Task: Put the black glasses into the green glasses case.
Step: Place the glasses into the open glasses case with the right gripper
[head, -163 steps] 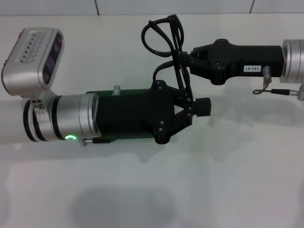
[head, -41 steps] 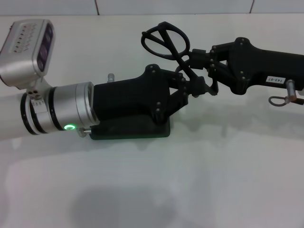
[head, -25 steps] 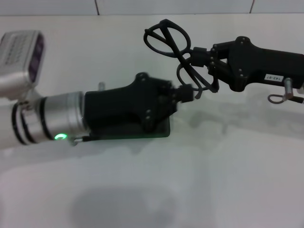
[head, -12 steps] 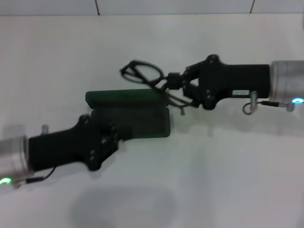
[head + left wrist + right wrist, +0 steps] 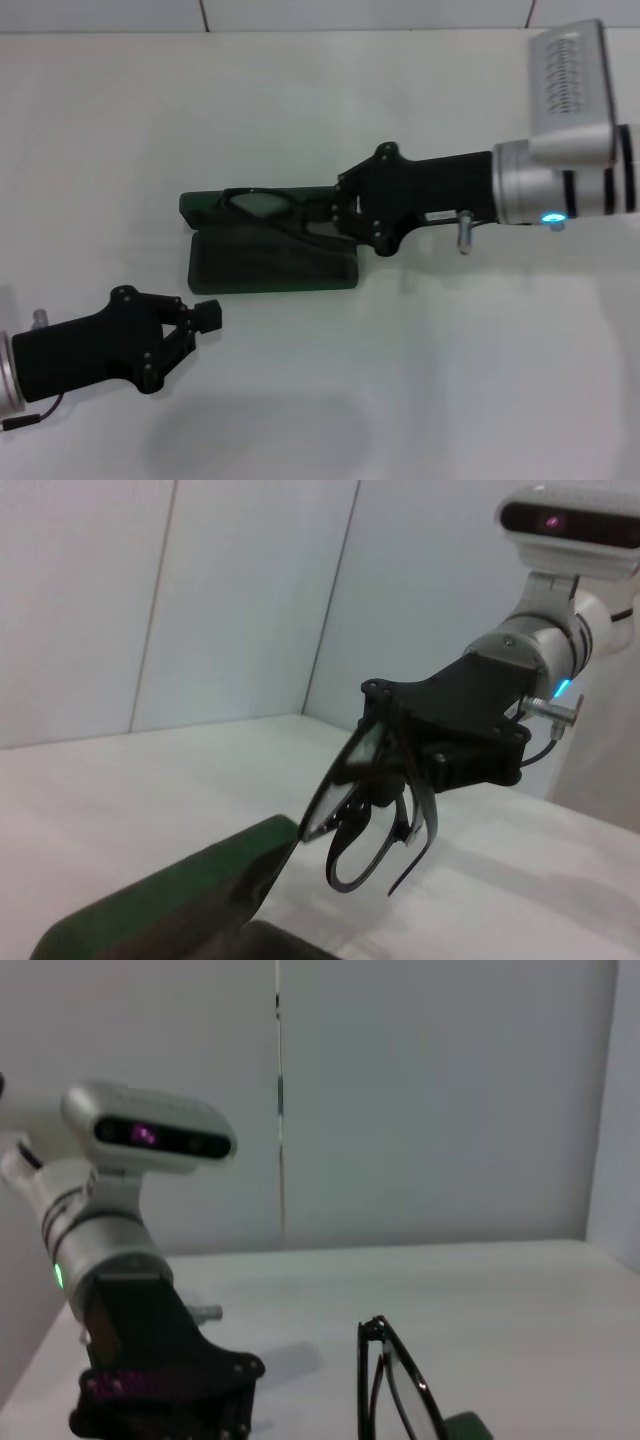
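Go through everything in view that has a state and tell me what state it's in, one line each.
green glasses case: lid open, lying on the table.
black glasses: held in the air over the open case, not yet resting inside it.
right gripper: shut on the glasses, reaching over the case.
left gripper: fingers shut, holding nothing, beside the case's near left corner.

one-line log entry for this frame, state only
phase: placing | right hand: shut on black glasses, above open green glasses case | left hand: shut, empty, off to the case's near left | glasses not released
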Controlling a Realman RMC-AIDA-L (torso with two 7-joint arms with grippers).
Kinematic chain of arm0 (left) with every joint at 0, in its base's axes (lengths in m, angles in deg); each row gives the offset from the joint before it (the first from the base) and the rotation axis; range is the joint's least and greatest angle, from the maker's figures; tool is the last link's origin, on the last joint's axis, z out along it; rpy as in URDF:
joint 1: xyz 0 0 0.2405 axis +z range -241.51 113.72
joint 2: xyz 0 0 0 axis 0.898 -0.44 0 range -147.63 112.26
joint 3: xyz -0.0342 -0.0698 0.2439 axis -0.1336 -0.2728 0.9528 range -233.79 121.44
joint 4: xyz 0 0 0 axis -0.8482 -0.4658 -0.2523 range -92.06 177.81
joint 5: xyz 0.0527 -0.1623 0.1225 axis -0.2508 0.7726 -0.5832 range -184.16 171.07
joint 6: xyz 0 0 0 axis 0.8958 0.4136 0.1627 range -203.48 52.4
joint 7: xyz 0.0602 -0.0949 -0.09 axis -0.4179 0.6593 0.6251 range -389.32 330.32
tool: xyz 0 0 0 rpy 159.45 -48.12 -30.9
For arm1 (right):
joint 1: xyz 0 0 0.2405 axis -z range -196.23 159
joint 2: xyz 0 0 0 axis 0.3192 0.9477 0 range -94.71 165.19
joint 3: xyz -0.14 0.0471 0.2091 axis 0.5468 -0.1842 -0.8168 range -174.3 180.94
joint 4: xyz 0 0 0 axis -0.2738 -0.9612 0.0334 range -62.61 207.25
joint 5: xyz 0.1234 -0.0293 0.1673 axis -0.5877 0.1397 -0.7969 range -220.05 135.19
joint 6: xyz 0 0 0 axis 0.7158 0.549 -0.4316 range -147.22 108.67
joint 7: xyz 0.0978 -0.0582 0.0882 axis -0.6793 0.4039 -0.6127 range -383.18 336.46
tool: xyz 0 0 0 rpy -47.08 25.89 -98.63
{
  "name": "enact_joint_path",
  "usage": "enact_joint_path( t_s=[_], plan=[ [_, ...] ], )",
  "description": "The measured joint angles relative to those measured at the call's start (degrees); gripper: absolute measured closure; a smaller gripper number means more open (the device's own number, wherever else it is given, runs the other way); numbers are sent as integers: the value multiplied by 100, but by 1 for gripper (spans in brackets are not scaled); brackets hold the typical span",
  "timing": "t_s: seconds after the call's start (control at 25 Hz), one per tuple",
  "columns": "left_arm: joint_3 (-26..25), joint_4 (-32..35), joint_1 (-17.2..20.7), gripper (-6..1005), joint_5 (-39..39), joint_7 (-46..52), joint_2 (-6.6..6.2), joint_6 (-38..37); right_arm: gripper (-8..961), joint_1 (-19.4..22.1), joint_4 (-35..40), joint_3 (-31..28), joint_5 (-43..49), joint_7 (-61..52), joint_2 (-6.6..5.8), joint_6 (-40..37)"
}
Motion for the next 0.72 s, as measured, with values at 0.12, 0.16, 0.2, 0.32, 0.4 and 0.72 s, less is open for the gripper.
enact_joint_path(
  t_s=[0.12,0.16,0.2,0.32,0.4,0.72],
  plan=[
    [2,23,24,999,-51,26,18,4,876,-33,88,341,-134,1,0,333],
    [6,22,27,999,-68,35,24,4,876,-35,136,462,-166,2,0,468],
    [7,23,26,999,-82,41,29,5,875,-39,178,575,-174,2,0,574],
    [8,23,19,999,-97,51,40,7,874,-41,256,832,-191,2,0,851],
    [9,21,14,999,-98,55,42,8,873,-44,280,987,-281,2,0,1006],
    [9,-1,-22,1000,-98,59,60,6,869,-128,319,1359,-507,2,0,1384]
  ],
)
